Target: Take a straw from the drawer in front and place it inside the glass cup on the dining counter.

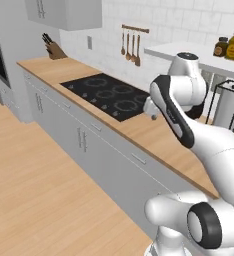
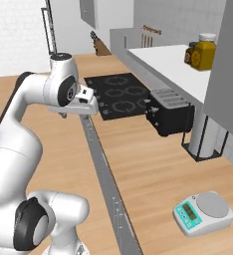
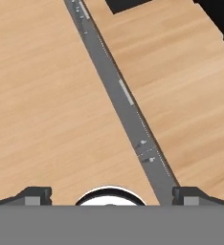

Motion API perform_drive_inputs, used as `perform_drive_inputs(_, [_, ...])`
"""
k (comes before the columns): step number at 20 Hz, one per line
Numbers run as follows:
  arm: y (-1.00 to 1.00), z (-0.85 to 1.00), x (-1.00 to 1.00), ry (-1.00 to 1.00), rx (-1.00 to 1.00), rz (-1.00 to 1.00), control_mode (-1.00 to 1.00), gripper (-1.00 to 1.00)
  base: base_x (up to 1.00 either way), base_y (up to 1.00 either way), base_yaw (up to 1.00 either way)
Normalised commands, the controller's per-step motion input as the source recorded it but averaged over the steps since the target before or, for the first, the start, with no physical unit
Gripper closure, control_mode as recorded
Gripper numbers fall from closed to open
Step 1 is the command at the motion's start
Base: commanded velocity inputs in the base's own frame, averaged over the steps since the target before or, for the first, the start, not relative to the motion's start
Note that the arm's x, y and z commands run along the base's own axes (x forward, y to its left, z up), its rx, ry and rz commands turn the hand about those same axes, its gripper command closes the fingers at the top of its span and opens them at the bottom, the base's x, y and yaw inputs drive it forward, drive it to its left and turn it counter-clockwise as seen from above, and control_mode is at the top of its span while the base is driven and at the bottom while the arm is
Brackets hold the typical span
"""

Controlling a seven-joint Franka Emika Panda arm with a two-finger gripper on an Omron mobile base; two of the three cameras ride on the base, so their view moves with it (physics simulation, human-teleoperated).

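My gripper hangs open above the front edge of the wood top with the cooktop, its fingertips spread wide and nothing between them. From the base it shows as the white hand pointing down over that edge. Below it runs a row of light-grey drawer fronts, and the drawer under the hand is pushed in, its silver bar handle showing from above. The straw is hidden. The glass cup and the dining counter are out of view.
A black cooktop lies left of the hand and a black toaster behind it. A kitchen scale and a paper-towel holder stand further right. Jars sit on a white shelf above. Wood floor lies before the cabinets.
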Motion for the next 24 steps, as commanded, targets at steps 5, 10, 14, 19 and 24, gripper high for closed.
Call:
perform_drive_inputs(5, [0.68,-0.05,0.00,0.00,-0.15,0.00,-1.00,-1.00,0.00,0.00,0.00])
perform_drive_inputs(10, [0.90,-0.47,0.03,0.00,-0.33,0.00,-1.00,-1.00,0.00,0.00,0.00])
perform_drive_inputs(14, [0.70,-0.85,0.03,-0.02,-0.43,-0.01,-1.00,-1.00,0.00,0.00,0.00])
perform_drive_inputs(19, [0.29,-0.98,0.22,-0.01,-0.46,-0.04,-1.00,-1.00,0.00,0.00,0.00])
perform_drive_inputs(24, [0.00,-0.86,0.42,0.00,-0.39,-0.09,-1.00,-1.00,0.00,0.00,0.00])
